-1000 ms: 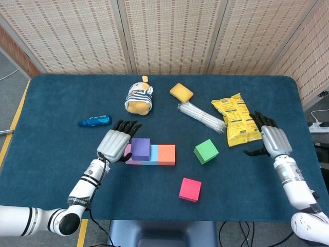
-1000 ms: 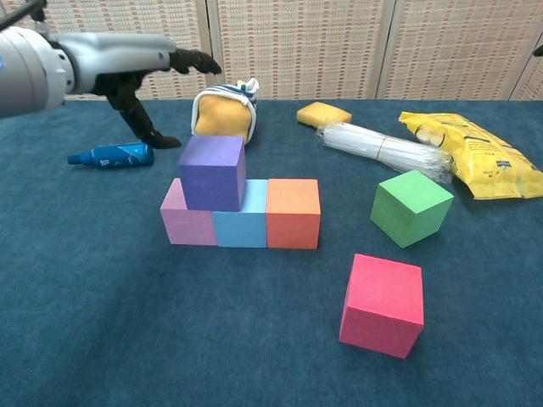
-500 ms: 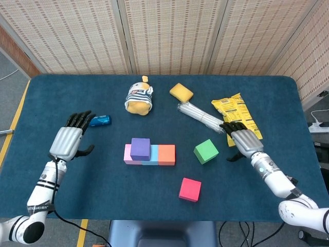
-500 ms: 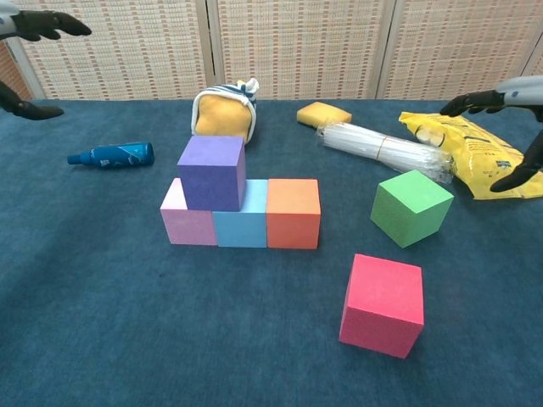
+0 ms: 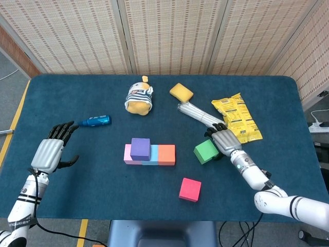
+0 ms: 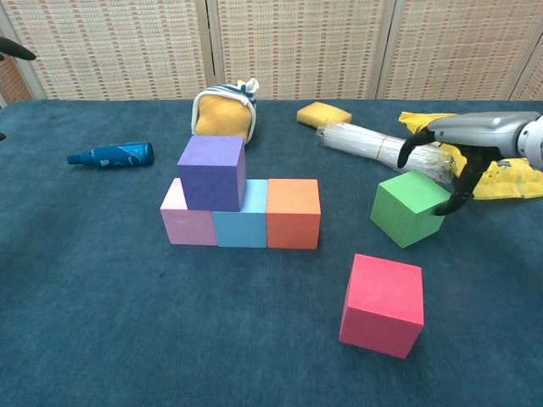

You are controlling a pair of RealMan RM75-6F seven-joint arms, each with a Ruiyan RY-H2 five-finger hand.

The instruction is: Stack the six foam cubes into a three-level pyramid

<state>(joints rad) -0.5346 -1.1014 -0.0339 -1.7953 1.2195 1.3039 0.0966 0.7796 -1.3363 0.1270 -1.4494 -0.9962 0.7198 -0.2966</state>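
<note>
Three cubes form a row mid-table: lilac (image 6: 187, 222), light blue (image 6: 241, 225) and orange (image 6: 293, 214). A purple cube (image 6: 212, 172) sits on top, across the lilac and blue ones. The green cube (image 6: 410, 208) lies to the right, slightly turned. My right hand (image 6: 465, 140) arches over it, fingers apart, thumb by its right side; the cube rests on the table. A magenta cube (image 6: 383, 303) lies loose in front. My left hand (image 5: 49, 152) hovers far left, fingers spread, holding nothing.
A blue bottle (image 5: 94, 121) lies left of the row. Behind it are a striped plush toy (image 5: 139, 98), a yellow sponge (image 5: 181, 92), a bundle of clear straws (image 5: 200, 116) and a yellow snack bag (image 5: 236, 122) just behind my right hand.
My right hand has moved left from the snack bag and down over the green cube. My left hand has drawn back from the purple cube to the table's left side.
</note>
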